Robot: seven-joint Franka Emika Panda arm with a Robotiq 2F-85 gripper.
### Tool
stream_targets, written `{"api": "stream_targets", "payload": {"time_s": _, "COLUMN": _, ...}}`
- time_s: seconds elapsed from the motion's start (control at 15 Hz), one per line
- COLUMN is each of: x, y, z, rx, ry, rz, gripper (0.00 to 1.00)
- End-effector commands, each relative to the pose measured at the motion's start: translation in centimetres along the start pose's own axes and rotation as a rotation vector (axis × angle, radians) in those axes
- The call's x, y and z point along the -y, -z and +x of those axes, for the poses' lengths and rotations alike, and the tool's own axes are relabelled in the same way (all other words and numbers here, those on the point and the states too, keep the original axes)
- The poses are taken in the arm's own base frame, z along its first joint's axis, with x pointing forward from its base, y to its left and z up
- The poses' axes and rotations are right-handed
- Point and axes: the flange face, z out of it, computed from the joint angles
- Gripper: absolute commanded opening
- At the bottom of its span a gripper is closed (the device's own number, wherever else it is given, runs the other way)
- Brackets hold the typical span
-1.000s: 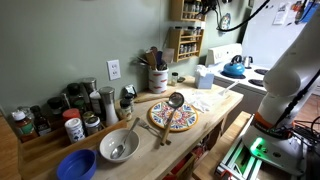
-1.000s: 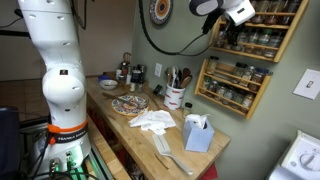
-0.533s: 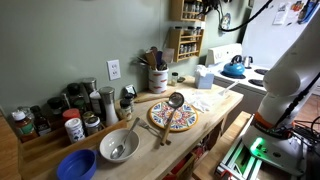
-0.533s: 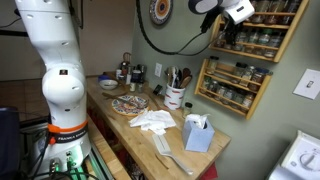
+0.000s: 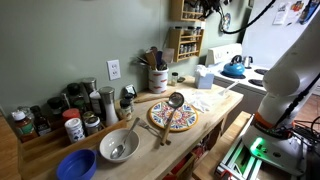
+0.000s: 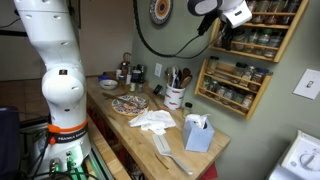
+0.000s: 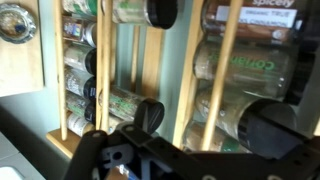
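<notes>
Finding: the gripper (image 6: 222,38) stands high against the slatted wooden wall-mounted spice rack (image 6: 262,30), well above the wooden desk (image 6: 150,135). Compared with a second ago it has edged only slightly closer to the rack front; nothing on the desk below the rack has shifted. In the wrist view the black fingers (image 7: 150,115) are spread wide and hold nothing, with the rack's slats and a row of clear glass spice jars with green labels (image 7: 243,66) directly ahead of them. The jars sit inside the rack behind its slats, apart from the fingers. Judgement: the small advance indicates a final line-up on the rack, and no jar has been gripped yet.
</notes>
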Motion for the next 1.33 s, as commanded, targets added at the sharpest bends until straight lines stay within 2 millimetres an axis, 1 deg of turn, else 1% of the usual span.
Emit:
{"api": "stream_targets", "payload": {"time_s": 0.0, "x": -3.7, "y": -1.9, "z": -0.9, "rx": 0.058, "ry": -0.005, "rz": -0.125, "gripper": 1.0}}
{"api": "stream_targets", "payload": {"time_s": 0.2, "x": -5.4, "y": -2.9, "z": -1.1, "rx": 0.075, "ry": 0.001, "rz": -0.176, "gripper": 1.0}}
{"api": "stream_targets", "payload": {"time_s": 0.4, "x": -5.9, "y": -2.7, "z": -0.9, "rx": 0.072, "ry": 0.021, "rz": -0.189, "gripper": 1.0}}
{"api": "stream_targets", "payload": {"time_s": 0.6, "x": -5.3, "y": -1.5, "z": -0.7, "rx": 0.089, "ry": 0.089, "rz": -0.187, "gripper": 1.0}}
{"api": "stream_targets", "payload": {"time_s": 0.73, "x": -4.6, "y": -0.4, "z": -0.4, "rx": 0.089, "ry": 0.14, "rz": -0.179, "gripper": 1.0}}
{"api": "stream_targets", "payload": {"time_s": 1.0, "x": -2.7, "y": 1.5, "z": 0.5, "rx": 0.062, "ry": 0.128, "rz": -0.108, "gripper": 1.0}}
{"api": "stream_targets", "payload": {"time_s": 1.27, "x": -0.6, "y": 1.9, "z": 0.9, "rx": 0.032, "ry": 0.068, "rz": -0.028, "gripper": 1.0}}
